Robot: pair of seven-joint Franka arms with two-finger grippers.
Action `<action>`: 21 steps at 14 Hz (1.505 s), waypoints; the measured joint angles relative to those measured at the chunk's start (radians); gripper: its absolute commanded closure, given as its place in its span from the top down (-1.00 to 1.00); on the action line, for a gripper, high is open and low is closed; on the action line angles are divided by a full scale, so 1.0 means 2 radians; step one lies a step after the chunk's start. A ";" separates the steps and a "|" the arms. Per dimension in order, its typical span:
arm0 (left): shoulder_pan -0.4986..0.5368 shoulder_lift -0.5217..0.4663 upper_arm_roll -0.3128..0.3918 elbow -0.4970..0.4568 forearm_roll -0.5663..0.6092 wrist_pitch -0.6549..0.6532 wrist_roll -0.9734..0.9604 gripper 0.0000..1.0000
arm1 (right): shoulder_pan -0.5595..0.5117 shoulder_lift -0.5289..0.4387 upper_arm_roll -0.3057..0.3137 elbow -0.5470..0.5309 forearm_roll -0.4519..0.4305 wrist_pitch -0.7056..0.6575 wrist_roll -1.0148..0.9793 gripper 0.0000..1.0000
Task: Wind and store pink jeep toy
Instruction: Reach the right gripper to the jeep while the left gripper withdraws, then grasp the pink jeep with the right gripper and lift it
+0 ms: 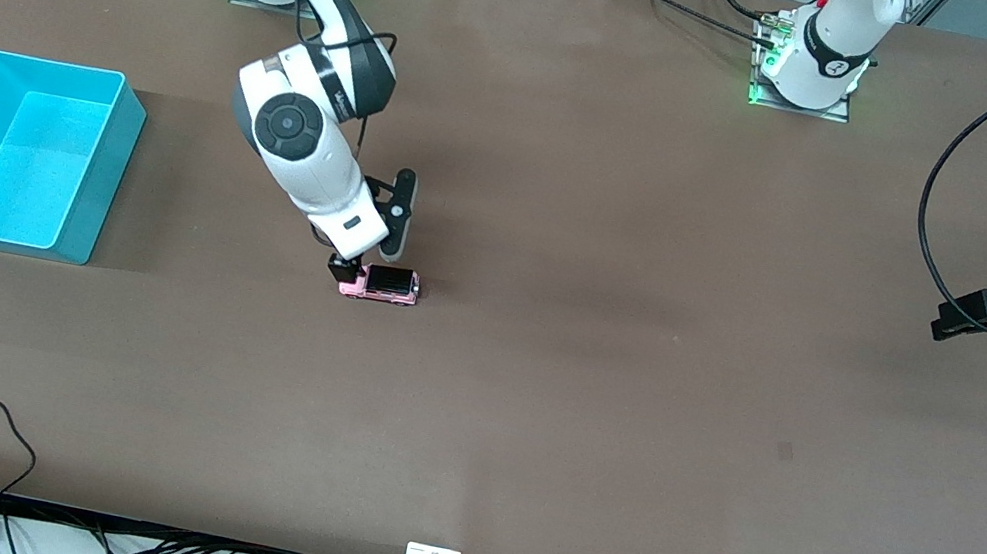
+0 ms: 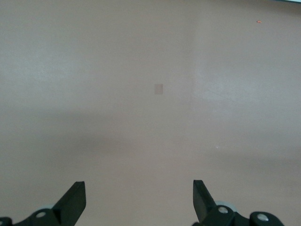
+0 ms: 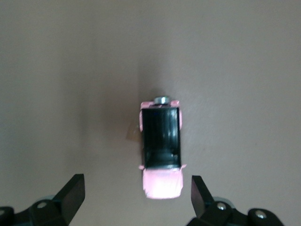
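Pink jeep toy [image 1: 381, 284], nose partly hidden under right gripper [image 1: 345, 269].

Around the pink jeep toy [image 1: 381, 283] you have bare desk [image 1: 592, 406] on every side; only the right tool [image 1: 345, 268] hangs over its pale hood end, fingers spread wide with the hood between them. The cyan bin [image 1: 23, 151] stands well apart toward the right arm's end of the desk, its top unobstructed. The left tool [image 1: 948, 322] waits wide open above the left arm's edge.
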 measured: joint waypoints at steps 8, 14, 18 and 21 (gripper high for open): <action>0.000 -0.027 0.002 -0.041 0.000 0.010 0.003 1.00 | 0.049 0.074 -0.048 0.048 -0.025 0.033 0.000 1.00; 0.000 -0.034 0.002 -0.034 0.000 0.000 0.004 1.00 | 0.063 0.087 -0.058 0.049 -0.025 0.047 -0.001 -0.44; 0.000 -0.041 0.005 -0.033 0.000 -0.013 0.021 1.00 | 0.064 0.087 -0.066 0.052 -0.025 0.057 0.000 -1.00; -0.001 -0.042 0.006 -0.032 0.000 -0.023 0.026 1.00 | 0.064 0.084 -0.069 0.055 -0.025 0.057 0.002 -1.00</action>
